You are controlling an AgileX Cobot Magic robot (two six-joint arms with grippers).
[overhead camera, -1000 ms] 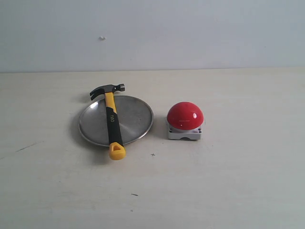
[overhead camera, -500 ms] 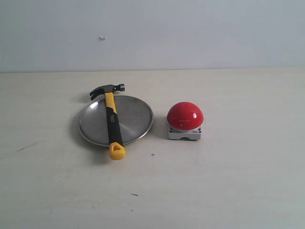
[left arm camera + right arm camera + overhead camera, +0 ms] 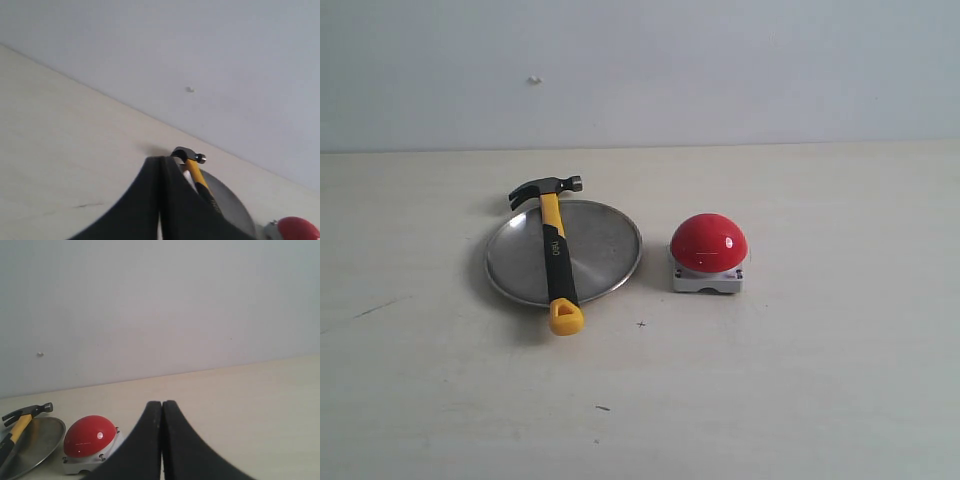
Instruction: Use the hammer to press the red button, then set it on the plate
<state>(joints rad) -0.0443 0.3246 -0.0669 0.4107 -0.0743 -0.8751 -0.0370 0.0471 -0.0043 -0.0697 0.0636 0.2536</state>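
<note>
Exterior view
Hammer (image 3: 555, 255): lies flat across the plate, handle running from far rim to near rim; dark head just past the far rim, yellow butt overhanging the near rim.
Plate (image 3: 605, 250): silver, on the table, left of the red button, near it but apart.
Red button (image 3: 708, 243): glossy dome on a grey-white base, standing free.
Table (image 3: 800, 380): pale, with a few small dark marks.
Wall (image 3: 720, 70): plain, light grey.
Arms: neither in this view.

Left wrist view
Left gripper (image 3: 160, 159): both black fingers pressed together, clenched on nothing, well apart from the hammer.
Hammer (image 3: 196, 172): head and upper handle visible beyond the fingers, over the plate (image 3: 230, 210).
Red button (image 3: 298, 227): partly visible at the frame corner.

Right wrist view
Right gripper (image 3: 162, 402): fingers pressed together, grasping nothing, above the bare table.
Red button (image 3: 90, 436): on the table between the fingers and the plate (image 3: 40, 437).
Hammer (image 3: 25, 415): head at the plate's rim.
</note>
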